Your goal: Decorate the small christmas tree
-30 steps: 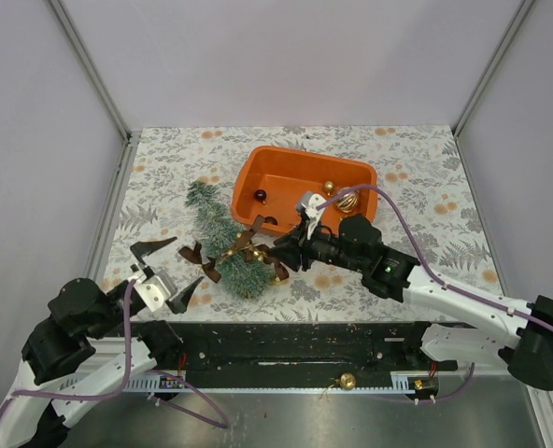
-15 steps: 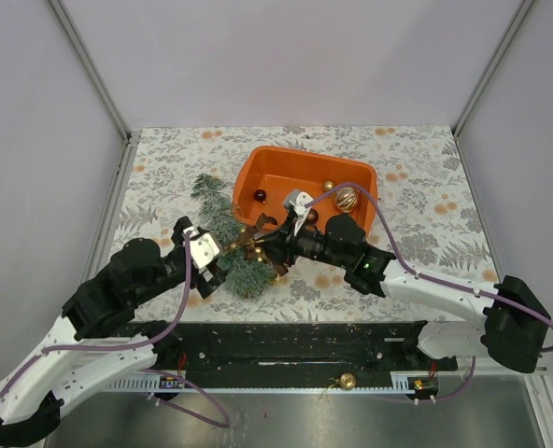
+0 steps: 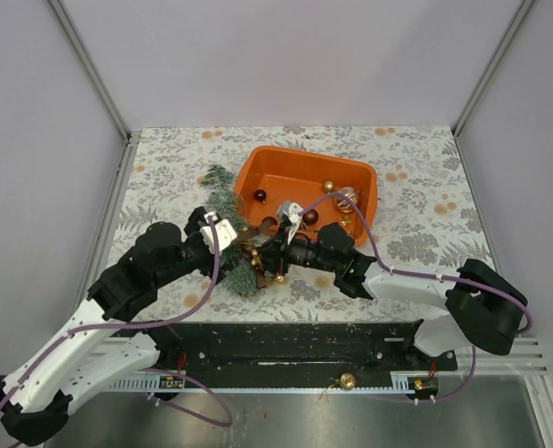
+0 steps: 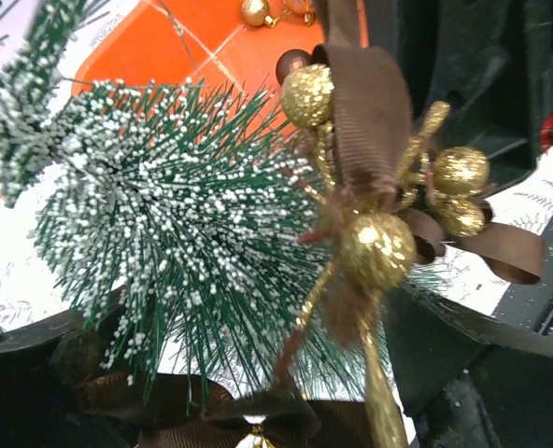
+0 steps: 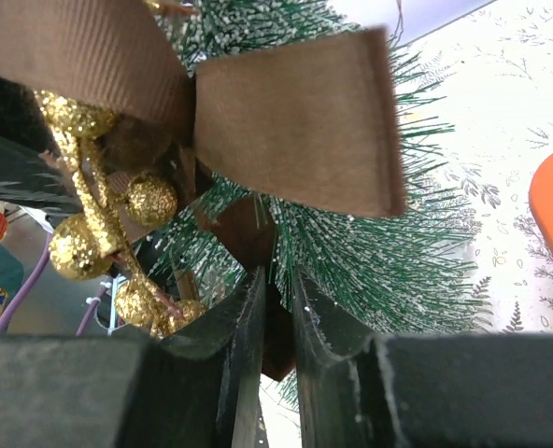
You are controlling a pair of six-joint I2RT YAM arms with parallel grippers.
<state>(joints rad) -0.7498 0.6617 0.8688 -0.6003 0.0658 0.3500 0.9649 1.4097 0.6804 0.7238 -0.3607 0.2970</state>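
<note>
I'm seeing the small christmas tree (image 3: 222, 191) standing upright on the floral desk (image 3: 426, 196), just left of the orange tray (image 3: 300, 154), its tip pointing up and its wide end down. Both arms are reaching in to the tree. The left tool (image 3: 234, 250) is standing spread wide with the frosted needles sitting between its fingers; I can't tell if they're touching the tree. The right tool (image 5: 276, 285) is coming in from the right, its fingers nearly pressed together and pinching a tail of the brown ribbon bow (image 5: 295, 121) right against the needles. A sprig of gold glitter berries (image 4: 377, 247) is hanging with the bow at the tree. Inside the tray a dark red bauble (image 3: 260, 195) is sitting near the left wall, and a small gold bauble (image 3: 329, 187) and a bigger striped gold bauble (image 3: 347, 197) are lying toward the right. One more gold ball (image 3: 347, 381) is resting on the near rail.
</note>
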